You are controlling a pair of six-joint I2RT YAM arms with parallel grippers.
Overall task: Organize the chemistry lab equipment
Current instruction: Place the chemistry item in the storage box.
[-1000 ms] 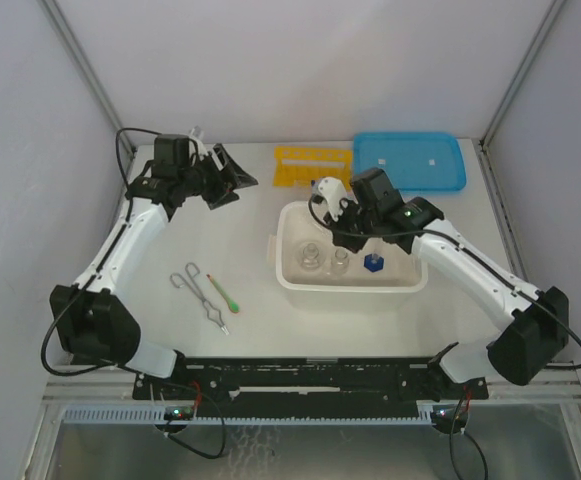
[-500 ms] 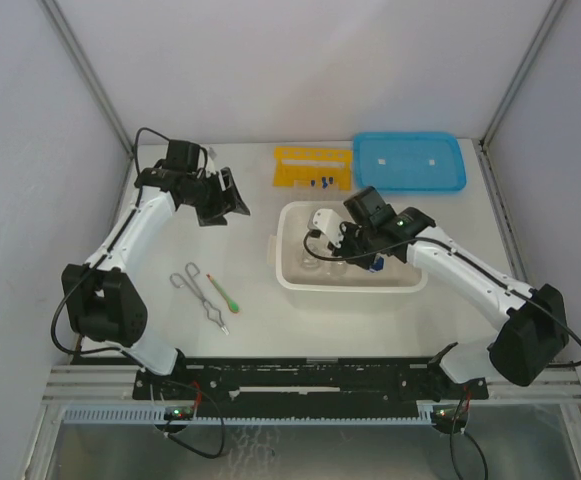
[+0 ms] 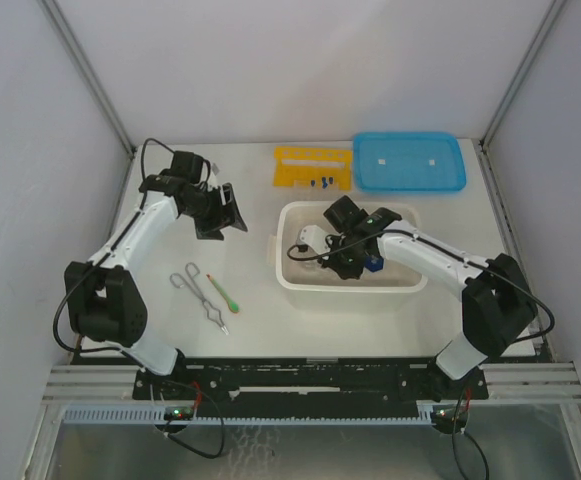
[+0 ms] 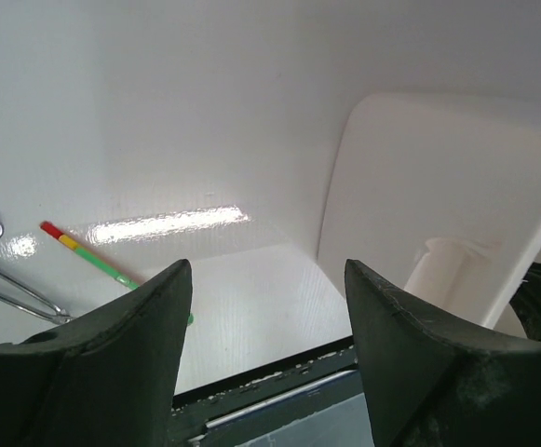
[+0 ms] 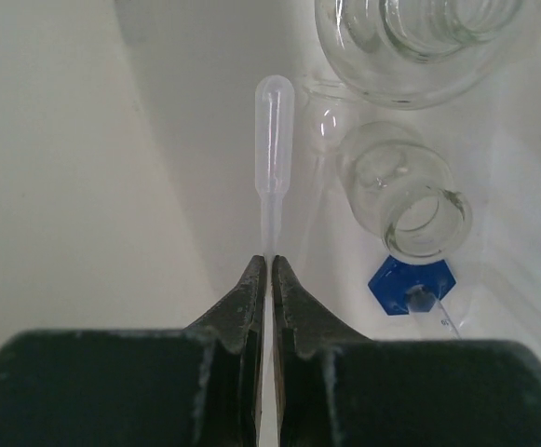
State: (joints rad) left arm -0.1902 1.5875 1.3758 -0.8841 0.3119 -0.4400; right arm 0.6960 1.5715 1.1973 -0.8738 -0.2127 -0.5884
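Your right claw (image 5: 270,265) was closed on the thin stem of a clear plastic pipette (image 5: 273,140), held low inside the white tub (image 3: 405,282). That pipette looked light and soft-walled; the stem was the right hold, since the bulb would squash. Beside it in the tub lay the glass vessels (image 5: 417,200), fragile and slippery, best taken at the neck. Your left claw (image 4: 268,279) stood open and empty above the bench (image 3: 170,320), near the tub's corner. The tongs (image 3: 202,295) and green-tipped stick (image 3: 222,294) lay on the bench; the yellow rack (image 3: 313,167) sat behind the tub. Your right arm hid most of the tub's contents from above, and the blue base (image 5: 407,284) by the vessels could not be identified.
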